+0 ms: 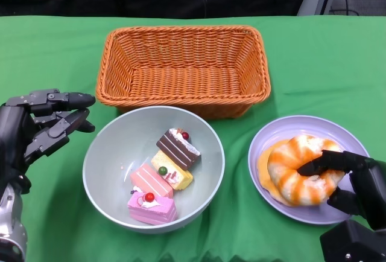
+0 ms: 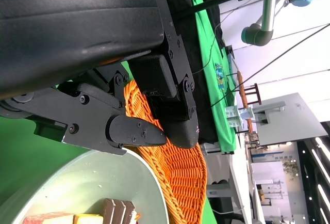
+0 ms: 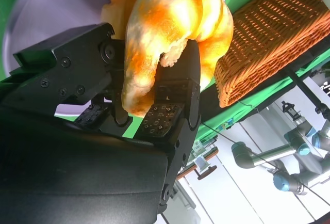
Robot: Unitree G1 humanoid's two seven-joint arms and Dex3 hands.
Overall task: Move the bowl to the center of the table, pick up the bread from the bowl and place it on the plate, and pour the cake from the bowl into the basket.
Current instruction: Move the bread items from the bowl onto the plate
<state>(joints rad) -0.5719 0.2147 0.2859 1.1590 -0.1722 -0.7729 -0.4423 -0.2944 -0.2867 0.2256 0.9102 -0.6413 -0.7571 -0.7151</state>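
Note:
The grey-green bowl stands mid-table in front of the basket and holds several cake slices. A ring-shaped orange-striped bread lies on the lilac plate at the right. My right hand grips the bread from its near right side; the right wrist view shows the bread pinched between black fingers over the plate. Left of the bowl, my left hand is apart from the rim, fingers nearly closed and holding nothing. The left wrist view shows its fingers above the bowl's rim.
An orange wicker basket with nothing in it stands behind the bowl, its front wall almost touching the bowl's far rim. Green cloth covers the table. Robot arms and stands show beyond the table in both wrist views.

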